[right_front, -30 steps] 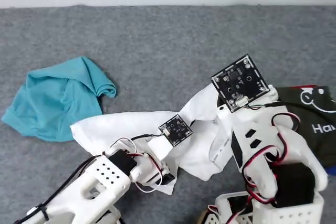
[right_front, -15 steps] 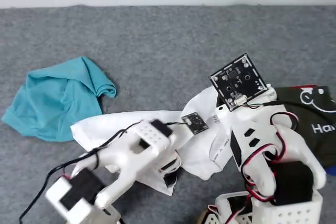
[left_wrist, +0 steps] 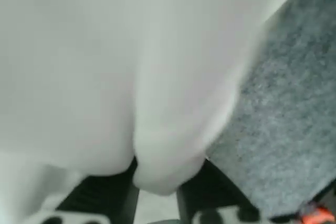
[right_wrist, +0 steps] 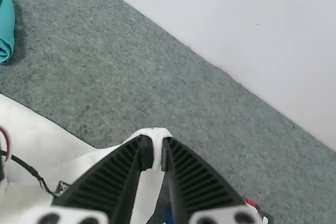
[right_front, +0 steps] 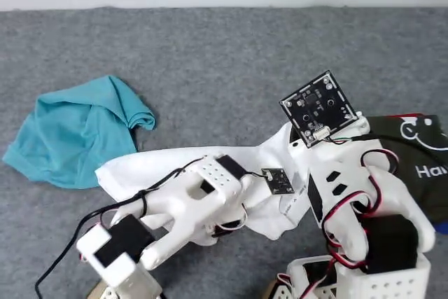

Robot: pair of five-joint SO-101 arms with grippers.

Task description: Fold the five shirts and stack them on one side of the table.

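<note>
Five shirts lie on the grey table (right_front: 224,61). At the left of the high view the teal shirt (right_front: 77,134) sits crumpled in a loose heap, well apart from both arms.

Just beside it, the white shirt (right_front: 157,167) stretches across the lower middle of the frame. Its long axis runs from the lower left up to the right. The left arm (right_front: 189,204) lies over the shirt's near edge. In its wrist view the left gripper (left_wrist: 160,182) is clamped on a thick fold of white cloth that bulges out between the two dark fingers, with bare felt to one side.

Farther right, the right arm (right_front: 357,201) stands at the shirt's upper right end. The right gripper (right_wrist: 156,148) is closed tight on a small peak of white fabric, which it holds raised off the felt.

At the right edge the dark shirt (right_front: 413,148) lies partly under that arm.

Both arms hold the same garment, the left near the middle of its lower edge and the right at its far corner. The next move, by my reading, turns on that diagonal. The cloth between the two grips is slack and rumpled, so it probably needs spreading along its length before any fold. The teal heap is nearer the left arm.
</note>
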